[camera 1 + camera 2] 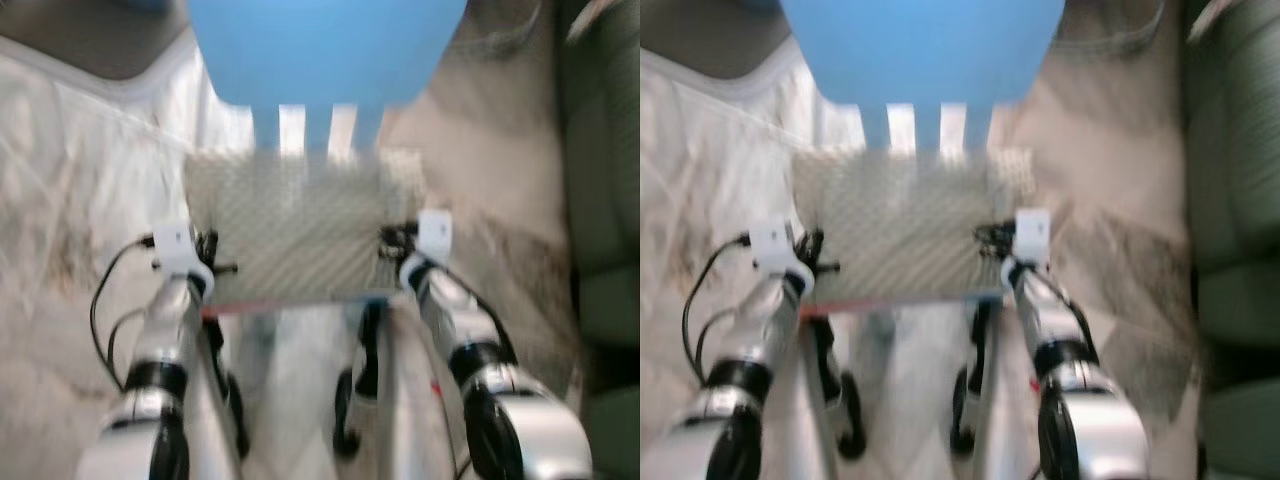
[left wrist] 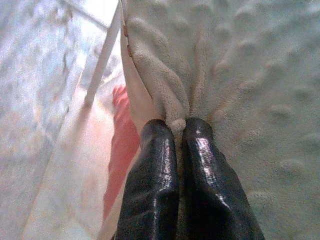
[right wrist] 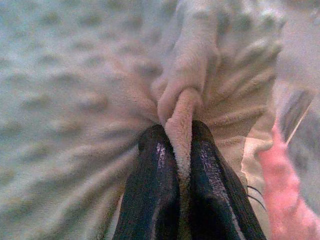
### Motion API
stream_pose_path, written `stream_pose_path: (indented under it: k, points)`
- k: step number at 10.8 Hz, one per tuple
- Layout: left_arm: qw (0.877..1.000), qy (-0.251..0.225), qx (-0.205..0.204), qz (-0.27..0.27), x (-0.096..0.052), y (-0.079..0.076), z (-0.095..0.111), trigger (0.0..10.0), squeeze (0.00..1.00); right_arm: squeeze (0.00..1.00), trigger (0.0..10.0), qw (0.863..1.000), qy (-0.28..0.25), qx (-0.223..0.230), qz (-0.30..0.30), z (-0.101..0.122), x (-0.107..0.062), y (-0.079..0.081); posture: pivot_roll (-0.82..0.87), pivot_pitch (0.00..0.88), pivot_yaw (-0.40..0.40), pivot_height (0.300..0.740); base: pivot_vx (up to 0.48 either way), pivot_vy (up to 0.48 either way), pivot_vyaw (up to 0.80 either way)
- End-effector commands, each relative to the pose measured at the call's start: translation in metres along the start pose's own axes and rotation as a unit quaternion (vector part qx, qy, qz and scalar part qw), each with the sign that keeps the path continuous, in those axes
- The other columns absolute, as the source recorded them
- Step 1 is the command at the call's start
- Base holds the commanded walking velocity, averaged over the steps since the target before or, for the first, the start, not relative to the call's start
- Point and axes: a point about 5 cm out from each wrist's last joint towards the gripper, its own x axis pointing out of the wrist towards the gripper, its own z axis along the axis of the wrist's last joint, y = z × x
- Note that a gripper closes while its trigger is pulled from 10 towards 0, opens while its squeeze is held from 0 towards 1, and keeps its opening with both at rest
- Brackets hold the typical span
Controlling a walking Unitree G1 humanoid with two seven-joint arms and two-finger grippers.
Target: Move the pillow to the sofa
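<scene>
My left gripper point(image 2: 179, 125) is pressed together on a fold of the pillow point(image 1: 290, 225), its fingers point(image 2: 152, 165) pinching the nubby cream fabric at the pillow's left edge. My right gripper point(image 3: 179, 131) is closed the same way on a bunched ridge of fabric at the right edge. In the head views the pillow hangs between my two wrists, held up in front of me, its near edge level with them.

I judge this the carrying step: the pillow is lifted and I am on the way, since the head views are blurred. Next I need to turn right toward the dark green sofa point(image 1: 600, 200), step close and lower the pillow onto a seat before I let both grips go.

A blue chair point(image 1: 320, 50) stands just ahead, its back slats right above the pillow's far edge, so going straight on is blocked. The pale marbled floor point(image 1: 70, 200) lies open to my left, and a strip of it runs between me and the sofa.
</scene>
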Motion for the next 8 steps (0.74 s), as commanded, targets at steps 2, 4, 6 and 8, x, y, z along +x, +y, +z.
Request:
stream_pose_path:
  k: [2,4,6,8]
  points:
    - [0.996,-0.066,0.053,-0.021,-0.027,-0.008,0.004,0.0,0.00,0.00,0.0,0.997,-0.078,-0.024,-0.018,0.001,-0.018,-0.009,0.04,0.049,-0.072,0.531,0.000,0.000,0.00]
    - [0.990,-0.108,0.083,-0.018,-0.052,-0.010,0.011,0.0,0.00,0.00,0.0,0.992,-0.116,-0.048,-0.026,0.002,-0.035,-0.011,0.04,0.027,-0.057,0.531,0.000,0.000,0.00]
    - [0.984,-0.135,0.109,-0.033,-0.084,-0.021,0.016,0.0,0.00,0.00,0.0,0.980,-0.165,-0.096,-0.047,0.009,-0.072,-0.016,0.03,0.032,-0.049,0.531,0.000,0.000,0.00]
    - [0.986,-0.109,0.124,-0.033,-0.097,-0.017,0.007,5.1,0.00,0.00,0.0,0.982,-0.143,-0.107,-0.064,-0.007,-0.102,-0.021,0.02,0.046,-0.048,0.531,0.000,0.000,0.00]
